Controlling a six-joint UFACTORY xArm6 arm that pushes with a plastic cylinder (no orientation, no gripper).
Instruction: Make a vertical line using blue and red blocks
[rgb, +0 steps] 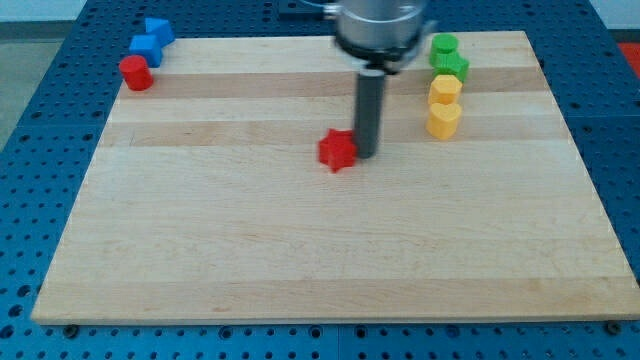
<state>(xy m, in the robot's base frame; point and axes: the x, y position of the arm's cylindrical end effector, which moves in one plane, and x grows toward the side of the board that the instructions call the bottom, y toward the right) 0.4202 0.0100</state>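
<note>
A red star-shaped block (338, 150) lies near the middle of the wooden board (300, 250). My tip (366, 154) stands right beside it, touching its right side. At the view's top left, a red round block (135, 72) sits on the board's corner. Two blue blocks stand just above it, one (145, 49) next to the red one and one (158, 31) further up, at the board's edge.
At the view's top right stands a column of blocks: a green round block (444, 46), a green star (451, 66), a yellow block (445, 90) and a yellow heart-like block (443, 120). The blue perforated table surrounds the board.
</note>
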